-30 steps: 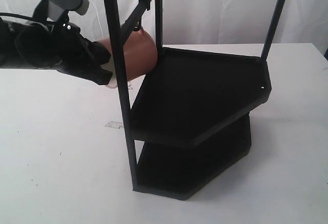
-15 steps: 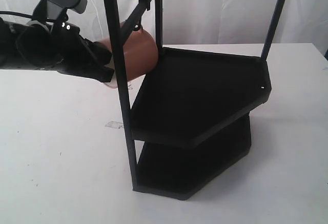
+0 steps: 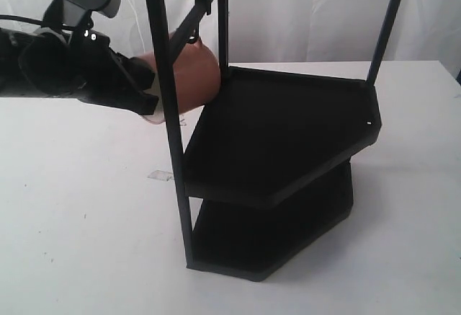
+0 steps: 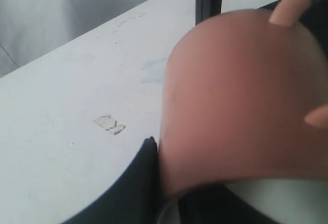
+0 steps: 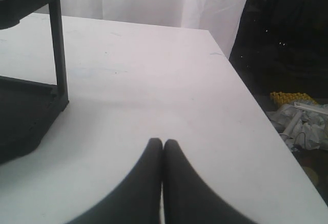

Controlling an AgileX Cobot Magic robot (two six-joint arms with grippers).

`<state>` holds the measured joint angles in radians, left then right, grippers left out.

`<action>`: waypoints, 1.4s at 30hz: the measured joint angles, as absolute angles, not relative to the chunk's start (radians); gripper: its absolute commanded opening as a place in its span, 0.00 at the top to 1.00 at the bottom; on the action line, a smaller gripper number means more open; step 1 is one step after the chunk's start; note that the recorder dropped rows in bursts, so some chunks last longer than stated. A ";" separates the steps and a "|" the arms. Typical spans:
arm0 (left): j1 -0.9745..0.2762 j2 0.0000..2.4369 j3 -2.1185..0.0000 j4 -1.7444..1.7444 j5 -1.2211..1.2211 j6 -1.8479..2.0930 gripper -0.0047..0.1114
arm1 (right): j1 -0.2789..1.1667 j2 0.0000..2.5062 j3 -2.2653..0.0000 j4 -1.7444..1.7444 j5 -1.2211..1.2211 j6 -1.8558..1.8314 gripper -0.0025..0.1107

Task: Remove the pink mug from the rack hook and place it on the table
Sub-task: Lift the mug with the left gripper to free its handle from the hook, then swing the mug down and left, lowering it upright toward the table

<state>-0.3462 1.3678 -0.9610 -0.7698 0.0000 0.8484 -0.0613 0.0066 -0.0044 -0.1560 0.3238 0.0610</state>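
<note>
The pink mug (image 3: 193, 77) lies on its side in the air beside the rack (image 3: 288, 135), its handle up against the slanted crossbar (image 3: 189, 23). My left gripper (image 3: 153, 106) is shut on the mug's rim wall. In the left wrist view the pink mug (image 4: 241, 96) fills the right side of the frame. One finger (image 4: 146, 167) presses its outside and the other is inside the cream interior. A black part (image 4: 319, 1) shows between the handle's ends. A short rack hook (image 3: 201, 0) juts higher up the bar. My right gripper (image 5: 163, 143) is shut and empty above the table (image 5: 154, 80).
The rack's front post (image 3: 171, 127) stands between the exterior camera and the mug. A small clear scrap (image 3: 160, 176) lies on the table (image 3: 79, 207) below the mug. In the right wrist view a rack post (image 5: 57, 44) stands near, and the table edge (image 5: 261, 111) drops to floor clutter.
The left gripper and the mug have barely moved, still against the crossbar. The rack has not moved.
</note>
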 measured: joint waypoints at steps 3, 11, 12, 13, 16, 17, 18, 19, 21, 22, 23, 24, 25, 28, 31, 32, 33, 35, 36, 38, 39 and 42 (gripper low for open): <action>-0.346 1.335 -0.960 -0.767 0.000 0.848 0.96 | -0.061 0.007 -0.004 -0.156 0.324 0.061 0.98; -0.346 1.296 -0.957 -0.757 0.008 0.864 0.96 | -0.061 0.007 -0.004 -0.156 0.324 0.061 0.98; -0.346 1.296 -0.957 -0.757 0.010 0.866 0.96 | -0.061 0.007 -0.004 -0.156 0.324 0.061 0.98; -0.346 1.296 -0.957 -0.757 0.010 0.868 0.96 | -0.061 0.007 -0.004 -0.156 0.324 0.061 0.98; -0.334 1.296 -0.957 -0.757 0.014 0.872 0.96 | -0.061 0.007 -0.004 -0.156 0.324 0.061 0.98; -0.327 1.296 -0.957 -0.757 0.016 0.872 0.96 | -0.061 0.007 -0.004 -0.156 0.324 0.061 0.98; -0.316 1.296 -0.957 -0.757 0.016 0.872 0.96 | -0.061 0.007 -0.004 -0.156 0.324 0.061 0.98; -0.302 1.296 -0.957 -0.757 0.017 0.872 0.96 | -0.061 0.007 -0.004 -0.156 0.324 0.061 0.98; -0.275 1.296 -0.957 -0.757 0.020 0.872 0.96 | -0.061 0.007 -0.004 -0.156 0.324 0.061 0.98; -0.257 1.296 -0.957 -0.757 0.022 0.872 0.96 | -0.061 0.007 -0.004 -0.156 0.324 0.061 0.98; -0.245 1.296 -0.957 -0.757 0.022 0.870 0.96 | -0.061 0.007 -0.004 -0.156 0.324 0.061 0.98; -0.233 1.296 -0.957 -0.757 0.024 0.869 0.96 | -0.061 0.007 -0.004 -0.156 0.324 0.061 0.98; -0.222 1.296 -0.957 -0.757 0.024 0.869 0.96 | -0.061 0.007 -0.004 -0.156 0.324 0.061 0.98; -0.198 1.296 -0.957 -0.757 0.030 0.866 0.96 | -0.061 0.007 -0.004 -0.156 0.324 0.061 0.98; -0.174 1.296 -0.957 -0.757 0.053 0.861 0.96 | -0.061 0.007 -0.004 -0.156 0.324 0.061 0.98; -0.170 1.296 -0.957 -0.757 0.063 0.852 0.96 | -0.061 0.007 -0.004 -0.156 0.324 0.061 0.98; -0.166 1.296 -0.957 -0.757 0.072 0.846 0.96 | -0.061 0.007 -0.004 -0.156 0.324 0.061 0.98; -0.165 1.295 -0.957 -0.757 0.088 0.831 0.96 | -0.061 0.007 -0.004 -0.156 0.324 0.061 0.98; -0.163 1.292 -0.957 -0.757 0.103 0.824 0.96 | -0.061 0.007 -0.004 -0.156 0.324 0.061 0.98; -0.163 1.286 -0.957 -0.757 0.145 0.820 0.96 | -0.061 0.007 -0.004 -0.156 0.324 0.061 0.98; -0.163 1.279 -0.957 -0.757 0.163 0.817 0.96 | -0.061 0.007 -0.004 -0.156 0.324 0.061 0.98; -0.163 1.253 -0.957 -0.746 0.243 0.774 0.96 | -0.061 0.007 -0.004 -0.156 0.324 0.061 0.98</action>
